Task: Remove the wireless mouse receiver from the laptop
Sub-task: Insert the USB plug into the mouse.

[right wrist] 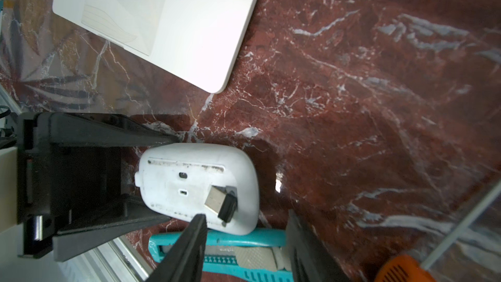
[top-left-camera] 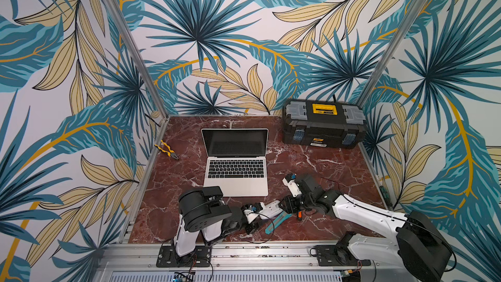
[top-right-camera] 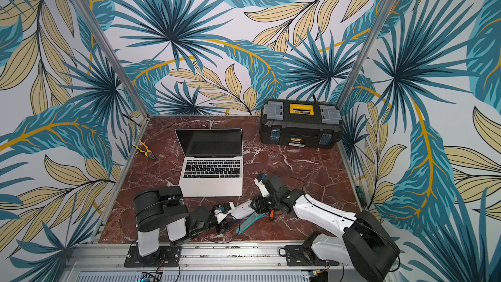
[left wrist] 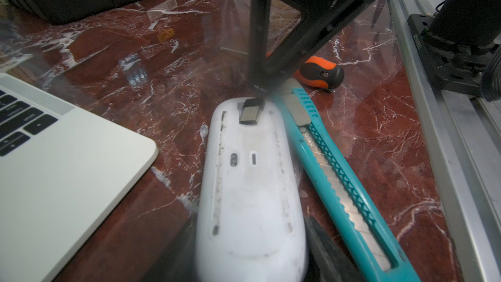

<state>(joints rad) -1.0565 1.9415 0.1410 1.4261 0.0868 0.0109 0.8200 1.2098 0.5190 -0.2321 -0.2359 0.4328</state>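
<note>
Locate the laptop [top-left-camera: 235, 170] in both top views. It stands open at the middle of the red marble table [top-left-camera: 325, 169], with its screen dark. It is well apart from the toolbox [top-left-camera: 322, 127] in the far right corner and the pliers [top-left-camera: 166, 151] at the left edge. In front of its near right corner, both arms meet over a white mouse [top-left-camera: 272, 208]. These views are too coarse to show the receiver or either set of jaws.

Refer to the wrist views for that detail. The left wrist view shows the mouse lying underside up, with the receiver [left wrist: 250, 112] resting on it at the end away from this camera. The black cap sits over the storage recess and the metal plug points back along the mouse. One finger [left wrist: 257, 50] of the right gripper reaches down to just above the cap; you cannot tell from here whether it touches. A teal utility knife [left wrist: 339, 174] lies alongside the mouse, with an orange-and-black screwdriver [left wrist: 321, 73] beyond it.

The right wrist view supplies what that one hides. The left gripper [right wrist: 168, 177] clamps the mouse across its sides at one end. The right gripper [right wrist: 246, 213] stands parted with nothing between its fingers, one fingertip just beside the plug. The receiver sits askew on the recess, out of the laptop, whose near corner lies apart from the mouse.
</note>
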